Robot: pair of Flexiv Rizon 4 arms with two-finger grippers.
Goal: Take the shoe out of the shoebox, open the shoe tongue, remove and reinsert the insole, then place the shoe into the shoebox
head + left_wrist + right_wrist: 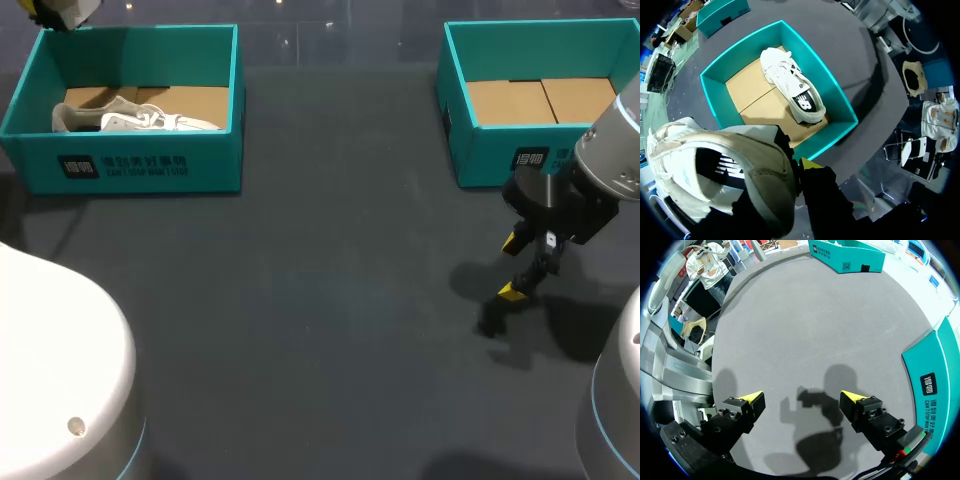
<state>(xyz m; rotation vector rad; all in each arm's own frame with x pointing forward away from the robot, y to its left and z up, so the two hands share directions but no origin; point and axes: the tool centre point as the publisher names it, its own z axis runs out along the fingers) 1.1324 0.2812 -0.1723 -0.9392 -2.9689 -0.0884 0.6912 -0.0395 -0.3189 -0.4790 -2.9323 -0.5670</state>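
White fabric shoe (pixel 715 170) pinched in left gripper (pixel 796 168) above teal cardboard shoebox (pixel 837 100); right gripper (pixel 802 396) wide.

From the head camera my left gripper (pixel 45 12) lies almost wholly past the top edge, with just a scrap showing in the corner. The right shoebox (pixel 480 150) runs off the side, and my right arm (pixel 610 150) covers its near corner. In the left wrist view the shoe (pixel 730 175) sits so close that it hides most of that gripper. It seems to be in its grasp, though I cannot see how. The black rim cuts the shoe, leaving one end out of sight. The shoe also masks the near corner of the left shoebox (pixel 720 95). The second shoe (pixel 792 87) inside is too small from the head camera to judge its tongue.
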